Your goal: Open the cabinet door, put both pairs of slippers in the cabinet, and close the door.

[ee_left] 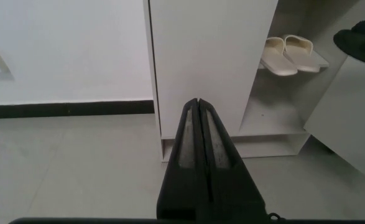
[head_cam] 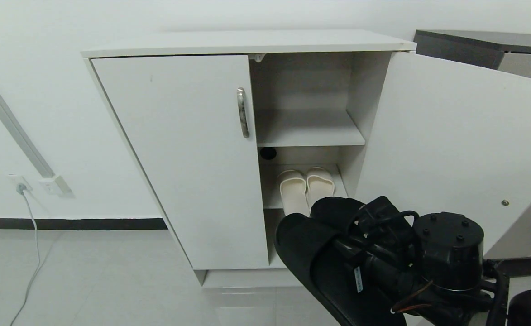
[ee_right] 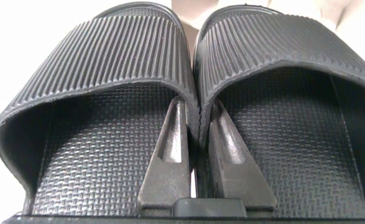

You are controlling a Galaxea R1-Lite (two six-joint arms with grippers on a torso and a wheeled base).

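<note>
The white cabinet (head_cam: 179,149) stands with its right door (head_cam: 455,149) swung open and its left door shut. A pair of cream slippers (head_cam: 305,188) lies side by side on the middle shelf, also visible as cream slippers (ee_left: 293,55). My right gripper (ee_right: 198,134) is shut on a pair of black slippers (ee_right: 132,74), pinching their two inner edges together. In the head view the black slippers (head_cam: 319,253) hang in front of the open compartment, below the cream pair. My left gripper (ee_left: 198,106) is shut with nothing in it, held out level, back from the cabinet.
The bottom shelf (ee_left: 272,118) and the top shelf (head_cam: 308,129) hold nothing. A metal handle (head_cam: 242,112) is on the left door. A wall socket with a cable (head_cam: 21,188) is at the left. Grey furniture (head_cam: 482,47) stands behind the open door.
</note>
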